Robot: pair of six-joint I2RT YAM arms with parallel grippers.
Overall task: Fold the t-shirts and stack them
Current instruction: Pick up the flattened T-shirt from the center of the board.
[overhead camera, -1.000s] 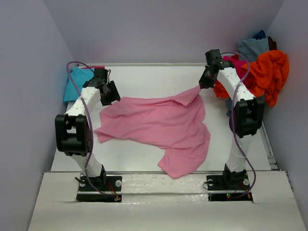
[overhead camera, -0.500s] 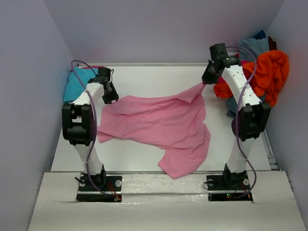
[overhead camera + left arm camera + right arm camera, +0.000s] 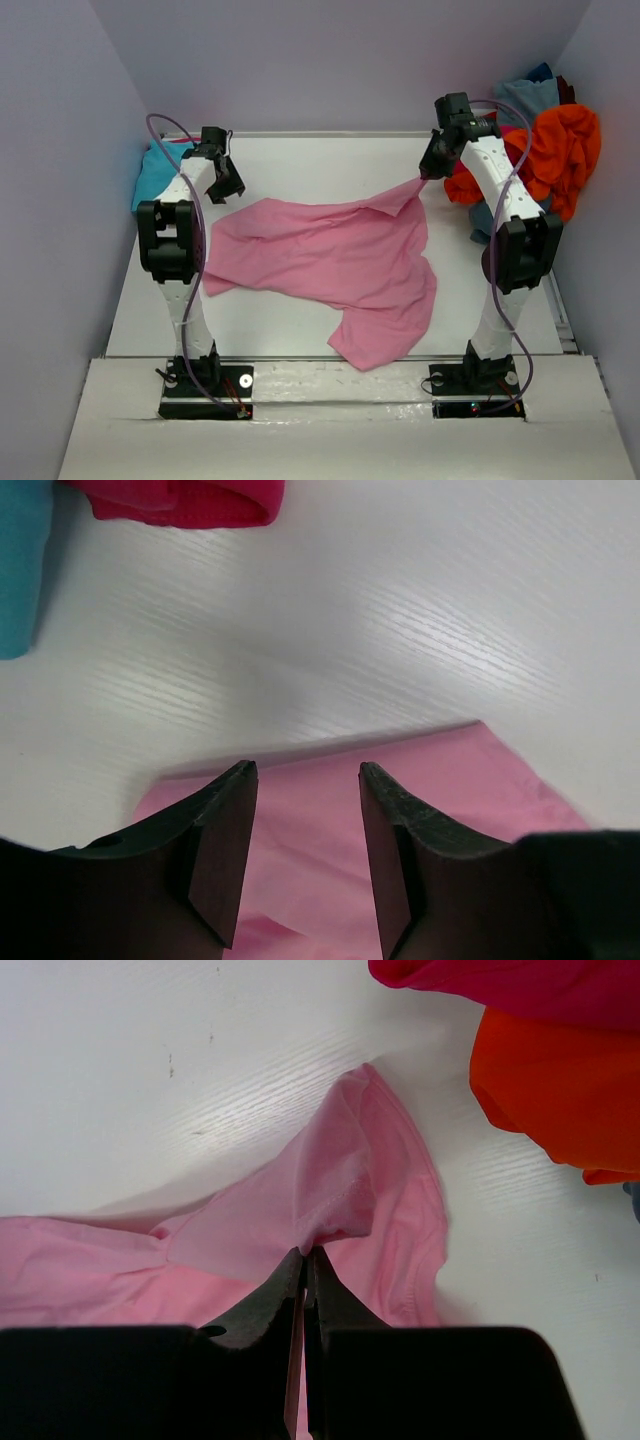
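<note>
Top external view: the light pink t-shirt (image 3: 330,265) lies spread and rumpled across the middle of the white desk (image 3: 300,160), with one lobe reaching toward the lower centre of the frame. Its upper right corner is drawn out to a point at the right tool (image 3: 427,172), which is clenched on that corner (the right wrist view shows the two fingers pressed together on a pinch of pink cloth, the fabric puckered just above their tips).

The left tool (image 3: 224,184) sits in the upper left of the frame, just beside the shirt's upper left edge. In the left wrist view its jaws stand apart, released, with nothing gripped between them. The pink edge shows below and between them, with bare desk beyond. Whether the fingertips touch the cloth cannot be told.

A turquoise t-shirt (image 3: 150,178) lies at the far left against the wall. A folded magenta cloth (image 3: 190,500) lies next to it, at the upper left of the left wrist view.

In the upper right corner a heap of shirts leans against the wall: an orange t-shirt (image 3: 568,150) in front, a magenta t-shirt (image 3: 488,130) to its left, close to the right tool, and a grey-blue t-shirt (image 3: 522,100) behind.
</note>
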